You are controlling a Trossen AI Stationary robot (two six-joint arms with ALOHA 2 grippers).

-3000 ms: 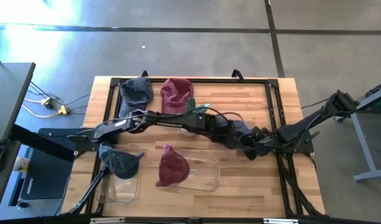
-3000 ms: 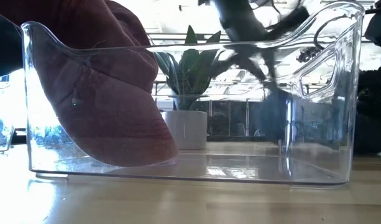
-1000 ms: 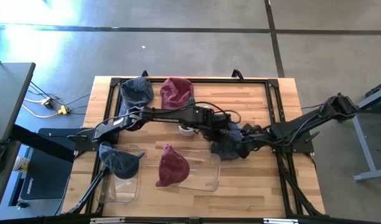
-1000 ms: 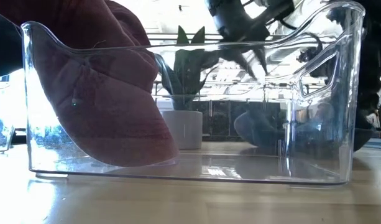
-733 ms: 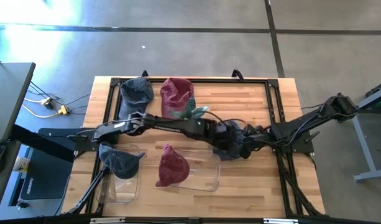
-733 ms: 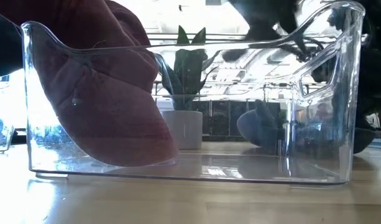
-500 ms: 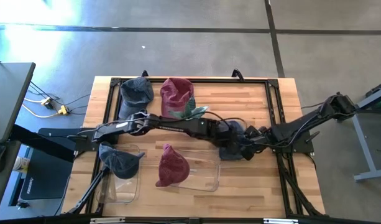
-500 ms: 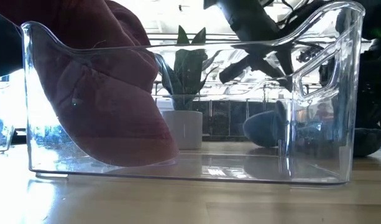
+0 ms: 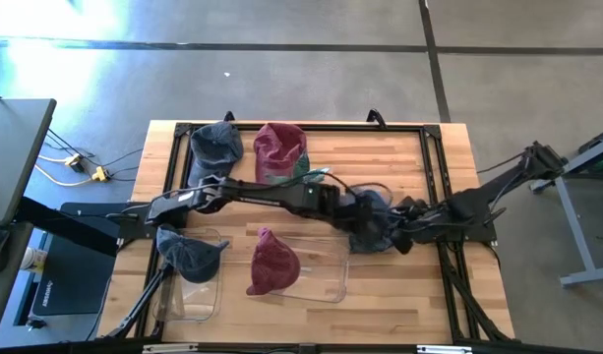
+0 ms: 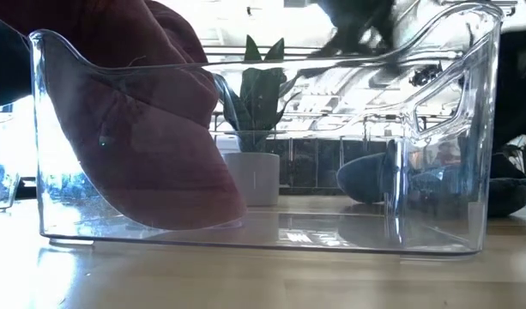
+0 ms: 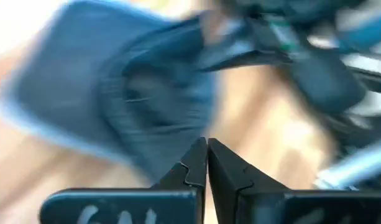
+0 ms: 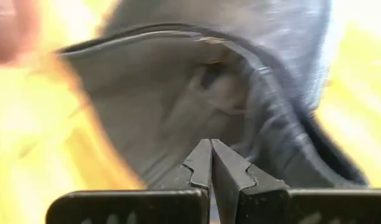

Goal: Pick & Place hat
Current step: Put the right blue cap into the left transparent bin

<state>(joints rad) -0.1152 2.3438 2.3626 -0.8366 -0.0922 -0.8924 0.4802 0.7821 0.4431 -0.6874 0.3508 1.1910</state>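
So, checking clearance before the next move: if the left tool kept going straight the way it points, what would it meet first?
Most likely the blue hat, which fills the view just past the shut left tool. Depth is blurred, so contact may be closer than it looks.

table (image 9: 419, 157): wooden | on it: hats (image 9: 215, 144), clear bins (image 9: 321, 275), potted plant (image 10: 256, 176)

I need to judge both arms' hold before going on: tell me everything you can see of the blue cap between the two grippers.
The blue cap is soft, denim-like cloth with stitched seams, crumpled and turned so its hollow inside shows. It lies low on the wooden table, just beyond the clear bin, outside it. The left gripper and right gripper meet it from opposite sides, both shut on its fabric.
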